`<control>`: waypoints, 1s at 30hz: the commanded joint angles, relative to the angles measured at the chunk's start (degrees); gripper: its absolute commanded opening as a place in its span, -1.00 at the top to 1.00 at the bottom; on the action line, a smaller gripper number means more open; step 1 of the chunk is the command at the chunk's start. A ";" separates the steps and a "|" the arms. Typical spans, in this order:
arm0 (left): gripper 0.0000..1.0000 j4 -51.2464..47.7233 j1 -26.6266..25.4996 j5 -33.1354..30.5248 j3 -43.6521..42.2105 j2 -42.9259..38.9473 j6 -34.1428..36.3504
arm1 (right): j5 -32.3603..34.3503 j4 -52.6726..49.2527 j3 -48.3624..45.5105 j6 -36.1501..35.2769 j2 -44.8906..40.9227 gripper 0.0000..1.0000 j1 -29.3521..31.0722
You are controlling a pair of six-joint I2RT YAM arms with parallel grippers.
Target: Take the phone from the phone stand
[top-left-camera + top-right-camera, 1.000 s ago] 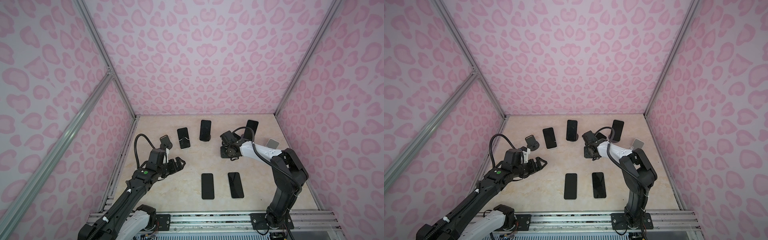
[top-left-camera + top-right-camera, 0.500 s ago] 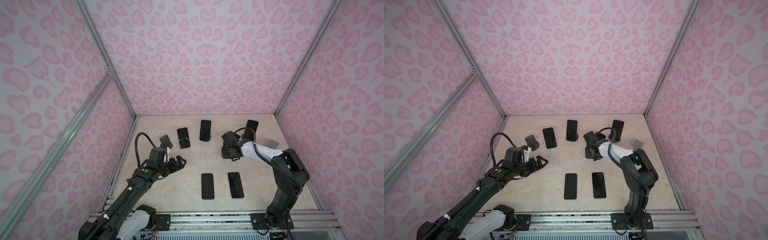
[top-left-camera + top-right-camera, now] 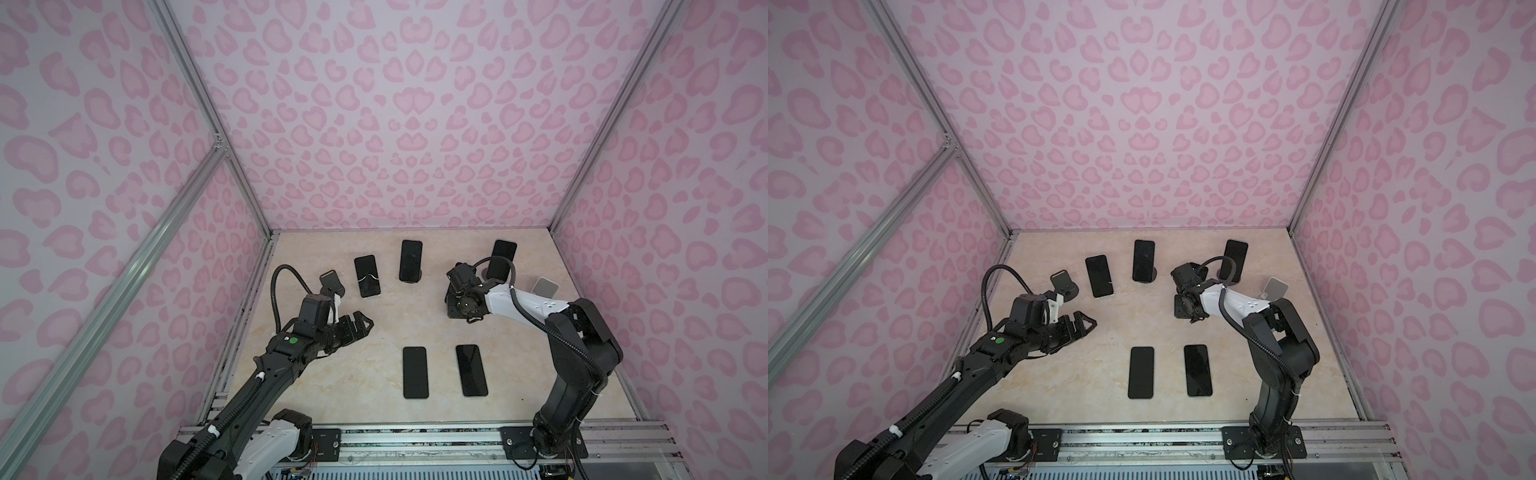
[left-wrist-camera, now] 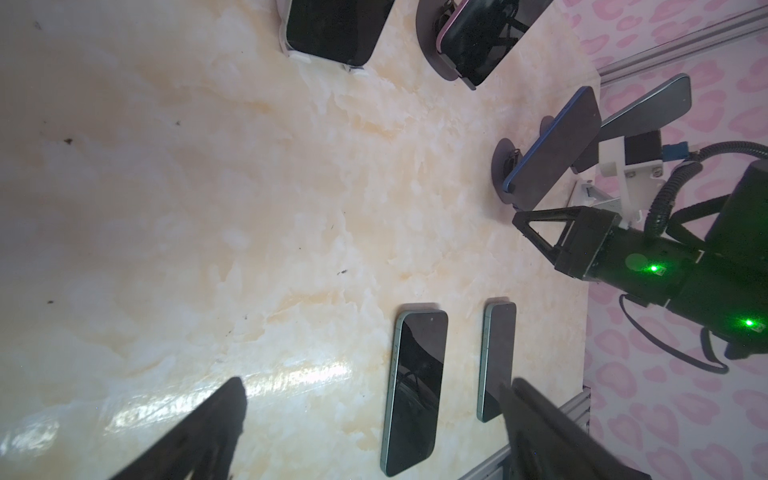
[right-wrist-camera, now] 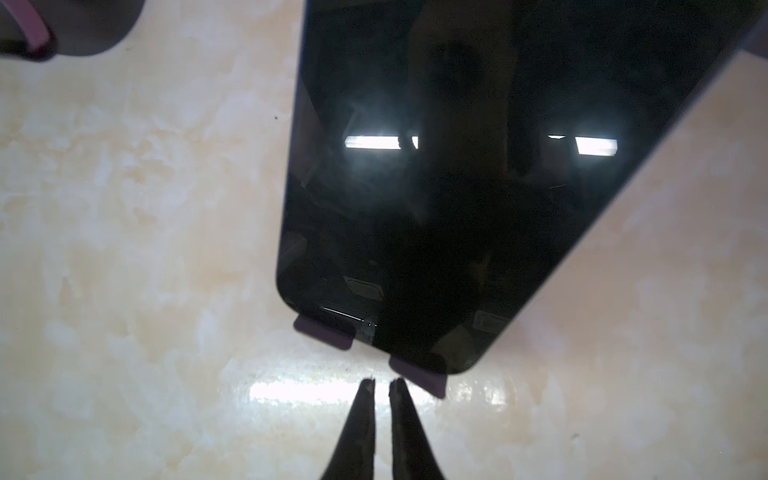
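Note:
A dark-screened phone (image 5: 457,187) with a blue edge leans on its phone stand (image 5: 324,332), resting on two purple lips. In both top views this phone (image 3: 503,259) (image 3: 1235,257) is at the back right. My right gripper (image 5: 382,380) is shut and holds nothing. Its tips sit just in front of the phone's lower edge, low over the table (image 3: 453,309) (image 3: 1181,309). The left wrist view shows that gripper (image 4: 517,220) beside the stand's round base (image 4: 500,162). My left gripper (image 3: 361,326) (image 4: 372,384) hovers open and empty on the left.
Three more phones (image 3: 367,275) (image 3: 410,261) lean on stands at the back. Empty stands are at the left (image 3: 331,282) and the right (image 3: 545,287). Two phones (image 3: 415,372) (image 3: 471,370) lie flat near the front. Pink walls close in three sides.

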 commanded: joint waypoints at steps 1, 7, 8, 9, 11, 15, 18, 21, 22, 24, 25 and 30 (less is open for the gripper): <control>-0.98 1.62 0.00 0.68 0.38 0.64 0.52 | 0.97 -0.57 -0.53 -0.89 -0.38 0.75 -0.34; -0.98 1.79 -0.14 0.51 0.13 0.60 0.54 | 1.01 -0.87 -1.33 -1.81 -1.00 0.75 -1.49; -0.98 1.78 -0.17 0.42 0.25 0.58 0.61 | 0.98 -0.90 -1.34 -1.92 -0.96 0.75 -1.70; -0.99 1.71 -0.18 0.42 0.24 0.64 0.63 | 0.93 -0.94 -1.37 -2.04 -0.87 0.75 -1.80; -0.99 1.82 -0.22 0.46 0.20 0.81 0.61 | 0.98 -0.95 -1.44 -2.31 -0.87 0.75 -2.07; -0.99 1.70 -0.26 0.51 0.06 0.72 0.62 | 1.22 -1.02 -1.47 -2.01 -0.98 0.75 -2.42; -0.99 1.71 -0.26 0.42 -0.18 0.40 0.61 | 1.81 -1.11 -1.80 -1.55 -1.10 0.75 -2.50; -0.99 1.62 -0.26 0.47 -0.21 0.23 0.61 | 1.76 -0.87 -2.15 -1.54 -1.48 0.75 -2.81; -0.99 1.69 -0.27 0.35 -0.19 0.20 0.65 | 1.78 -0.85 -2.28 -1.53 -1.57 0.75 -2.89; -0.99 1.60 -0.29 0.20 -0.19 0.47 0.84 | 1.72 -0.65 -2.33 -1.57 -1.74 0.75 -3.26; -0.99 1.62 -0.29 0.22 -0.23 0.64 0.87 | 1.67 -0.44 -2.29 -1.60 -1.83 0.75 -3.44; -0.99 1.63 -0.35 0.38 -0.24 0.43 0.79 | 1.85 -0.33 -2.26 -2.04 -1.98 0.75 -4.64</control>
